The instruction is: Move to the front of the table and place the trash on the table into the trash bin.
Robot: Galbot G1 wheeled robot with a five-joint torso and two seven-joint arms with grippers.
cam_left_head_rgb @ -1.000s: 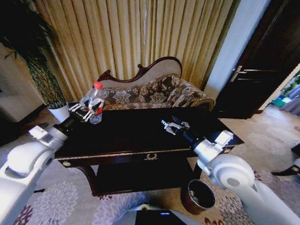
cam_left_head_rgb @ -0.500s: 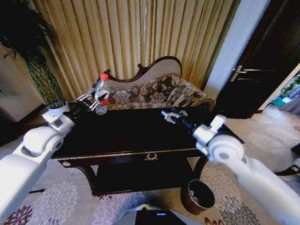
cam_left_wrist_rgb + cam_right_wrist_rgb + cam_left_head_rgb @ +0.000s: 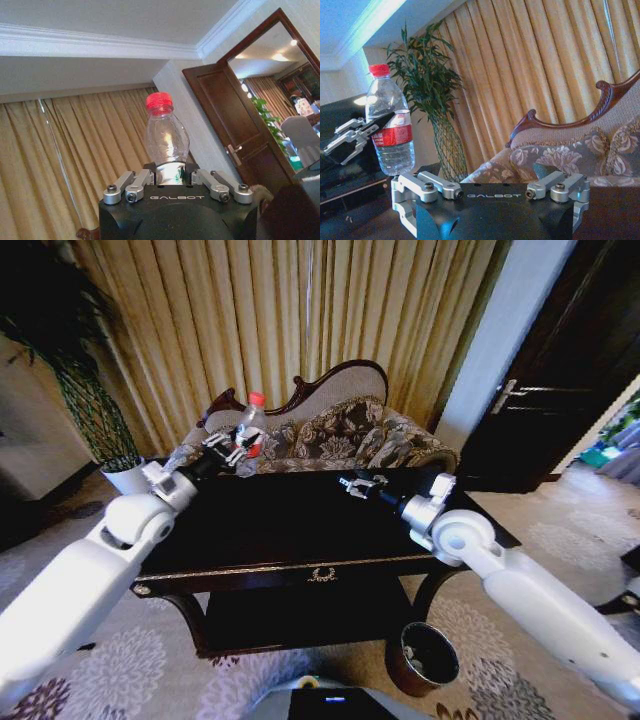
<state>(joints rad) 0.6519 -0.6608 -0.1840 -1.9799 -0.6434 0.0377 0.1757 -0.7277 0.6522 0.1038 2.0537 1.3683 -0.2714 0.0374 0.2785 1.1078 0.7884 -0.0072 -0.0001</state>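
The left gripper (image 3: 232, 448) clamps a small clear plastic water bottle with a red cap and red label (image 3: 249, 432) around its middle, holding it upright in the upper left of the head view, in front of the floral sofa with the carved wood back (image 3: 330, 430). Half a second ago the bottle hung lower and further left, close above the tabletop's far left corner; a second ago it was lower still. It has climbed and drifted toward the frame's centre — clear of the large dark glossy table with gold trim (image 3: 290, 525).

In the left wrist view the bottle (image 3: 166, 140) rises straight out from between the gripper's silver fingers (image 3: 131, 186), red cap uppermost against the tan curtains (image 3: 75, 160).

The right gripper (image 3: 357, 484) hovers above the tabletop right of centre, fingers parted with nothing in them. Over the last second it has slid back and up the frame, its arm now stretched out longer from the lower right. Its own wrist camera looks across at the bottle (image 3: 390, 127) held by the left gripper (image 3: 347, 137), a leafy green plant (image 3: 427, 85) behind them.

The small round reddish-brown trash bin (image 3: 422, 657) stands on the patterned carpet (image 3: 130, 670) at the bottom of the head view, just beside the table's right front leg — same spot as before.
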